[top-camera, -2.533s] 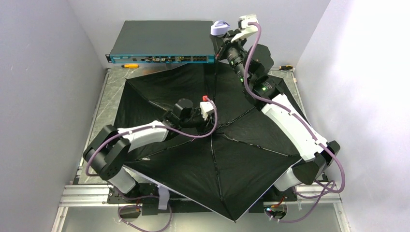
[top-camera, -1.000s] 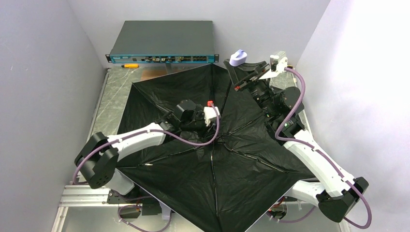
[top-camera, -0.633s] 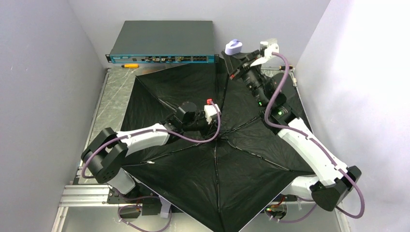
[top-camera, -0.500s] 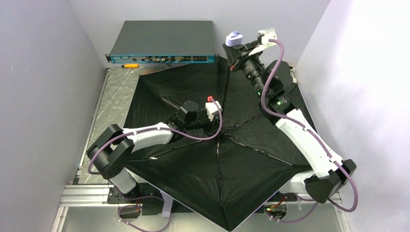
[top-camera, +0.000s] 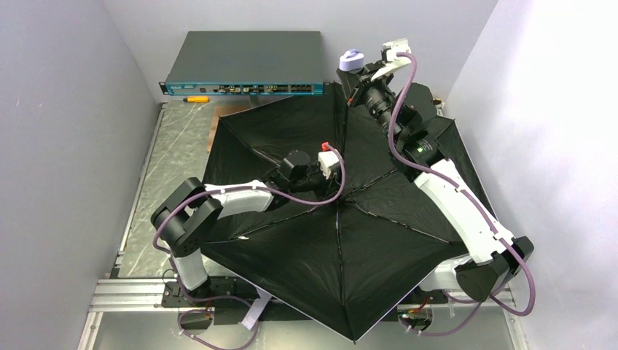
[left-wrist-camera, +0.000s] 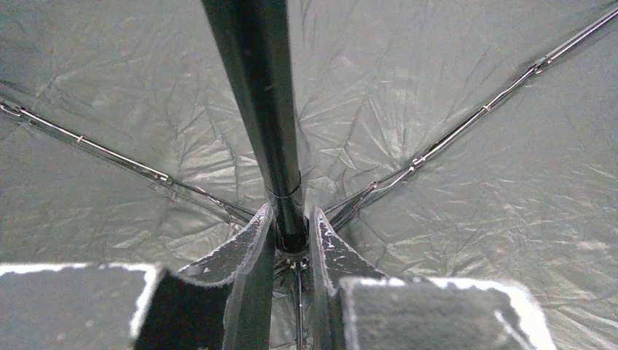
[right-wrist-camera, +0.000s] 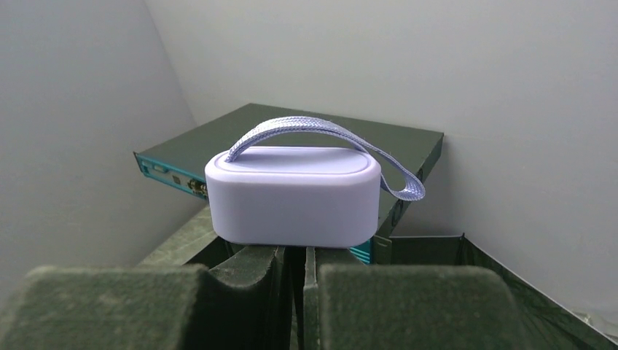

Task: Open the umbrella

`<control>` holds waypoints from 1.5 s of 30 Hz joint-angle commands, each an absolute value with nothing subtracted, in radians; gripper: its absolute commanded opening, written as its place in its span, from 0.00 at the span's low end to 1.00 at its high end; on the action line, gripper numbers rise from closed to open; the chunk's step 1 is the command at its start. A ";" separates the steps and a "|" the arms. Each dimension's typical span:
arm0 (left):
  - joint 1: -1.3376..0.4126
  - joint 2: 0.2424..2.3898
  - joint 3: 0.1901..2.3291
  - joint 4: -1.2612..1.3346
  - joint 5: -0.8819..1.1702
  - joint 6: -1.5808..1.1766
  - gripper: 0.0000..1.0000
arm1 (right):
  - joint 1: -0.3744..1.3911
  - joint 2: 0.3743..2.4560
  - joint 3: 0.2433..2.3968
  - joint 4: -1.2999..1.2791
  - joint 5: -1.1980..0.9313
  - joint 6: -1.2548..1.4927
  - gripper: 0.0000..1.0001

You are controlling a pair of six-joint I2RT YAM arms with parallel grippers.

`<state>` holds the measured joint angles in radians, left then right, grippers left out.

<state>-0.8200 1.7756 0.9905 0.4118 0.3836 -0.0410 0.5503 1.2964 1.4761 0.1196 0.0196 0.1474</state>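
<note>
Umbrella (top-camera: 342, 255) lies open and upside down across most of the table (top-camera: 164, 168), with its black lining and thin ribs (left-wrist-camera: 452, 138) facing up. Its near edge hangs past the arm bases at 6 o'clock. From overhead, the shaft (left-wrist-camera: 262, 109) rises from the hub at the middle and leans toward 12 o'clock. That is the umbrella's long axis, and it ends at the lilac handle (right-wrist-camera: 293, 195) up near the far wall. Only the left wrist view shows the hub close up. There the left claw (left-wrist-camera: 288, 240) is clamped on the base of the shaft, a finger (left-wrist-camera: 251, 248) pressed to either side where the ribs meet. Only the right wrist view shows the woven strap (right-wrist-camera: 321, 131) looped over the handle. The right claw (right-wrist-camera: 291, 255) sits directly under the handle with its fingers drawn close together on the neck below it, holding the handle end aloft. The table is mottled grey and boxed in by plain pale walls. A flat black rack box (top-camera: 248, 62) with a teal front sits at 11 o'clock, and a yellow-handled screwdriver (top-camera: 194, 98) lies just before it.
</note>
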 commanded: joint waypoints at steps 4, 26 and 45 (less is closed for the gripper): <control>-0.853 1.995 0.901 -0.057 0.265 -0.028 0.19 | 0.548 1.193 1.645 0.597 0.061 0.226 0.00; -0.941 2.336 0.948 -0.013 0.192 -0.016 0.22 | 0.549 1.111 1.558 0.519 0.055 0.184 0.00; -0.834 1.460 0.992 0.079 0.354 0.193 0.99 | 0.554 0.905 1.001 0.482 -0.163 0.194 0.00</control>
<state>-0.8276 1.5455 0.9348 0.1474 0.2893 0.1627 0.5503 0.9195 1.0161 0.4084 -0.1062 0.1539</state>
